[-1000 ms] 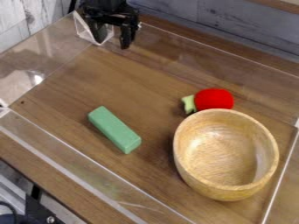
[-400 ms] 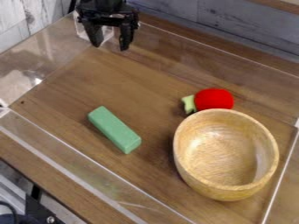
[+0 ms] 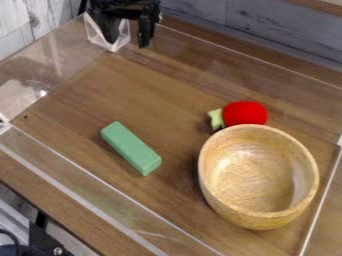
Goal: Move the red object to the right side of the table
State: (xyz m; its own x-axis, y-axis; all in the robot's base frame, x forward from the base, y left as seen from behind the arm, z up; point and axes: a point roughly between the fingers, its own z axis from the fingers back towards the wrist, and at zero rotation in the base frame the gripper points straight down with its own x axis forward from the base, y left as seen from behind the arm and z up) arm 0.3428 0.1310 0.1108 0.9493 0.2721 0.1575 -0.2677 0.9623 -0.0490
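The red object (image 3: 243,113), a small rounded red toy fruit with a pale green leafy tip, lies on the brown wooden table (image 3: 181,100) at the right, just behind the wooden bowl. My black gripper (image 3: 124,36) hangs at the far left corner, pointing down, open with nothing between its fingers. It is far from the red object.
A round wooden bowl (image 3: 258,176) stands at the front right, touching or nearly touching the red fruit. A green rectangular block (image 3: 131,147) lies left of centre. Low clear plastic walls (image 3: 40,55) border the tabletop.
The gripper has risen a little at the far left corner, staying open. The fruit, block and bowl have not moved.
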